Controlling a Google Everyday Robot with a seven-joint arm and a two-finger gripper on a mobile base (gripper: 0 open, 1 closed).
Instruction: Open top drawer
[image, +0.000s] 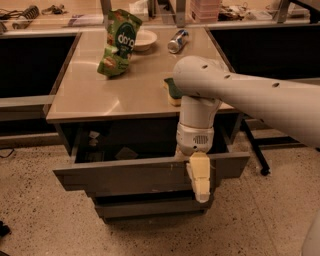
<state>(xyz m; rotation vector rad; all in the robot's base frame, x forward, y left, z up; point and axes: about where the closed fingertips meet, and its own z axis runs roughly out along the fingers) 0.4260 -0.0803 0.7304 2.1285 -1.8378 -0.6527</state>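
Tool (199, 179) at the rim of the top drawer (125, 176), which is already part-way out.
The tool hangs over the drawer front, right of centre, below the counter (100, 97); I cannot tell whether it is open or closed. The drawer juts toward the near side with its inside showing, so the task looks mostly done, with perhaps a little more pulling left.

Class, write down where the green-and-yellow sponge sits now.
In the camera view the sponge lies near the right front edge of the tabletop, partly behind the arm; the gripper hangs below it at the pulled-out top drawer.
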